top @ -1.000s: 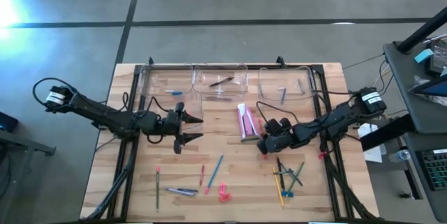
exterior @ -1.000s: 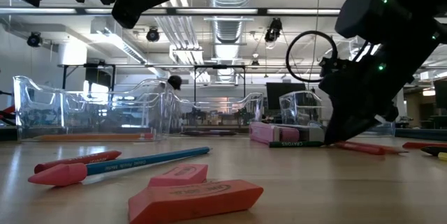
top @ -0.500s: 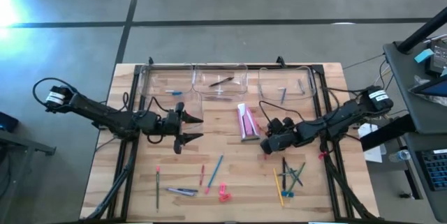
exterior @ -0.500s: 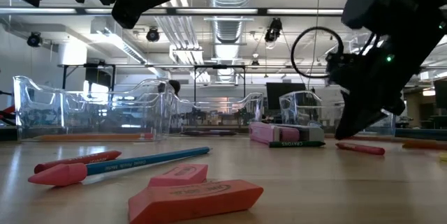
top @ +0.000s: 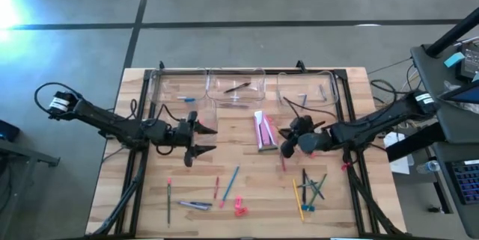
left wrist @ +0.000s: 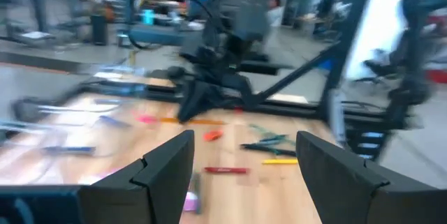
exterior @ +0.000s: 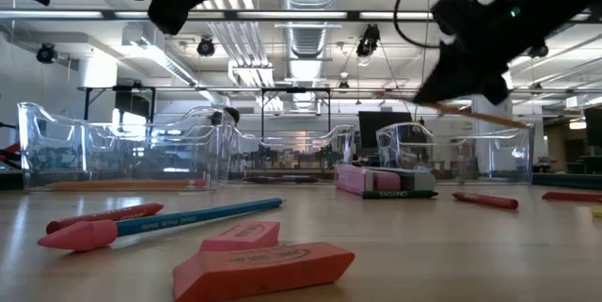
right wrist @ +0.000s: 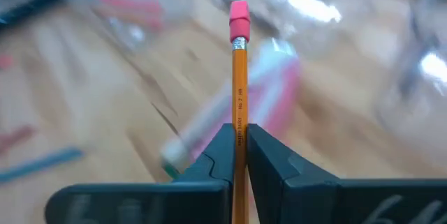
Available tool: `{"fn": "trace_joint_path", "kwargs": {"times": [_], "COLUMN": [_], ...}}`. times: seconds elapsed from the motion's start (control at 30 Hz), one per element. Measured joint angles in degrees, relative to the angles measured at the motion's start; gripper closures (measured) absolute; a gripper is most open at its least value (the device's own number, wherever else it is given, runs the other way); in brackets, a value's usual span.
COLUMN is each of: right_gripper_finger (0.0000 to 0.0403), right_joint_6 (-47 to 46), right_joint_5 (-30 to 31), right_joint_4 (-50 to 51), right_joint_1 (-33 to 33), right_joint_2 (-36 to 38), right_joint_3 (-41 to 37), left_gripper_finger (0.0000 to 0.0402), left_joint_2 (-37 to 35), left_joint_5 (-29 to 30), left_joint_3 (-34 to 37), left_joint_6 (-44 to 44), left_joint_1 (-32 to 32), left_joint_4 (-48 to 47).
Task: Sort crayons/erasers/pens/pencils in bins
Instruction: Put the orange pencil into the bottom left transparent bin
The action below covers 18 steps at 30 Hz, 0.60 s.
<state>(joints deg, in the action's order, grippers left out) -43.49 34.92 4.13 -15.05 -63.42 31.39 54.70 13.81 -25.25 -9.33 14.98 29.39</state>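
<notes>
High view: straight down on the whole table [top: 247, 195]. Low view: tabletop height, level across, erasers [exterior: 263, 266] close, room behind. Wrist views look out past own fingers, close. Both high and low catch the bins [top: 236, 89].

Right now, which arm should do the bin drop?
Right. Its end effector is shut on the pencil, lifted off the table near the bins. The left end effector hangs open and empty.

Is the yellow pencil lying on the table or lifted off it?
Lifted: the right pincer is shut on the pencil, above the table.
</notes>
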Motion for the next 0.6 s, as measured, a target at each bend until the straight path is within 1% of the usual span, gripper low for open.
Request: {"fn": "trace_joint_path", "kwargs": {"times": [0.1,0.13,0.2,0.27,0.37,0.5,0.6], "right_gripper_finger": [0.0385,0.0385,0.0385,0.0385,0.0385,0.0385,0.0385], "right_joint_6": [8.48,11.47,16.31,20.81,25.11,28.89,32.13], "right_joint_5": [-1.15,-2.28,-4.95,-8.53,-13.74,-19.27,-23.84], "right_joint_4": [-9.23,-12.46,-18.47,-24.48,-29.03,-29.98,-29.59], "right_joint_1": [1.72,2.48,4.48,6.94,10.78,14.69,16.66], "right_joint_2": [0.84,0.86,0.46,-0.47,-3.54,-9.84,-16.13], "right_joint_3": [0.03,0.05,0.05,0.27,3.17,11.33,19.06], "left_gripper_finger": [0.0166,0.0169,0.0179,0.0194,0.0217,0.0242,0.0255], "left_joint_2": [-0.77,-1.06,-1.74,-2.42,-3.59,-6.13,-8.14], "left_joint_5": [-6.1,-7.14,-6.66,-3.56,2.86,9.96,12.87], "left_joint_3": [-1.37,-2.05,-3.21,-3.69,-4.0,-3.99,-3.73], "left_joint_6": [-1.81,-1.53,0.42,2.89,5.58,6.87,6.72], "left_joint_1": [2.55,3.98,7.23,10.58,14.81,18.48,19.73], "left_joint_4": [0.0,0.04,0.39,0.05,-1.64,-4.8,-7.89]}}
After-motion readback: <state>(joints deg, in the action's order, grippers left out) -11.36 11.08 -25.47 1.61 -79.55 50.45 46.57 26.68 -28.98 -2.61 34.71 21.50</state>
